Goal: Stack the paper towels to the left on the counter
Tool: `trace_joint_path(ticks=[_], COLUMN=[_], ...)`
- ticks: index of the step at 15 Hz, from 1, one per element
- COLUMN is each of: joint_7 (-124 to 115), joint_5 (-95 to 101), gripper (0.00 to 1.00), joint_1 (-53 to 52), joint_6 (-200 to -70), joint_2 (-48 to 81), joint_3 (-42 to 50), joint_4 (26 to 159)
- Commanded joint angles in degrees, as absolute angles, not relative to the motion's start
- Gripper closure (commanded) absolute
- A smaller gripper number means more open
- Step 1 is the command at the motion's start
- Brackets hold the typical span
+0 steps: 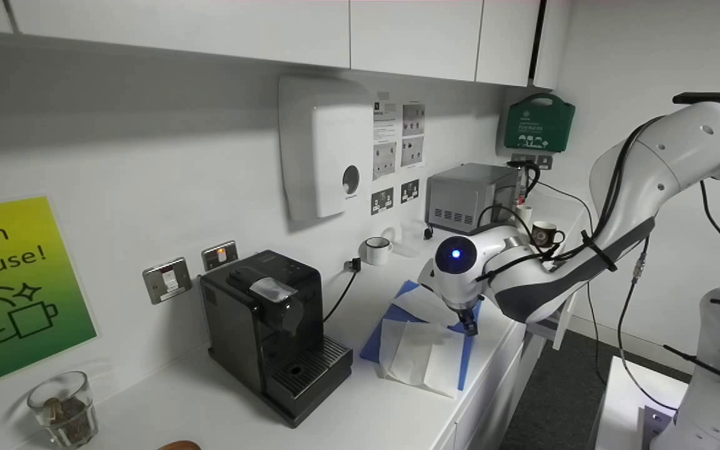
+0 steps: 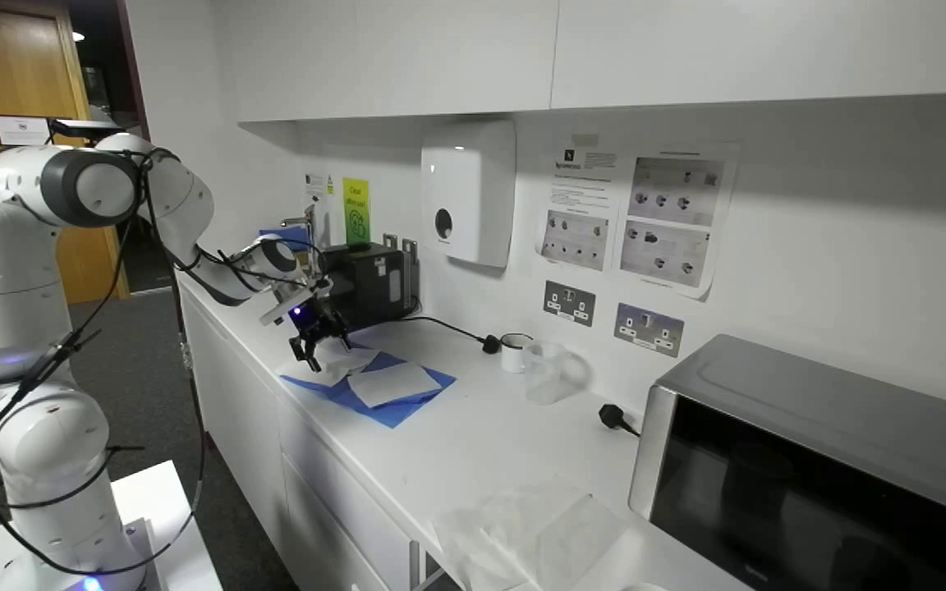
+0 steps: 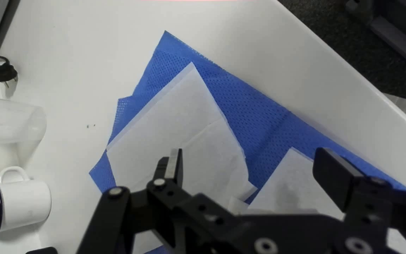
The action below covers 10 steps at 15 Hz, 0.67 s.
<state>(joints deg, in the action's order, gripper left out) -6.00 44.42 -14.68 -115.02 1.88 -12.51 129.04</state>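
1 coffee machine (image 1: 266, 337), 1 mug (image 3: 25, 206) near paper towels (image 3: 189, 134); end effector (image 3: 248, 155) spread above

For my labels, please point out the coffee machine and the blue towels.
Coffee machine (image 1: 239, 337): in an exterior view, on its side panel.
Blue towels (image 3: 250, 113): in the wrist view, on an uncovered part.

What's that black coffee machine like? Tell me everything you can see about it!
The black coffee machine is boxy and smooth, and looks like plastic. A grey lever-like piece sits on top at the front, above a dark spout. Below, a slatted tray with a round dark spot juts out. It stands upright on the white counter, near the wall, and a black cord runs behind it. Only the counter clearly touches it. Whether it's switched on, I can't tell.
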Motion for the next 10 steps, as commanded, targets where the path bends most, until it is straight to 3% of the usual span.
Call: trace_joint_path(ticks=[1,10], joint_7=[-0.42,8.63], joint_5=[47.65,51.33], gripper=[0.00,0.00], joint_1=[-13.43,-10.98], joint_6=[-117.90,-129.92], joint_2=[-1.20,-3.83], joint_3=[-12.02,-10.04], joint_4=[132.49,137.38])
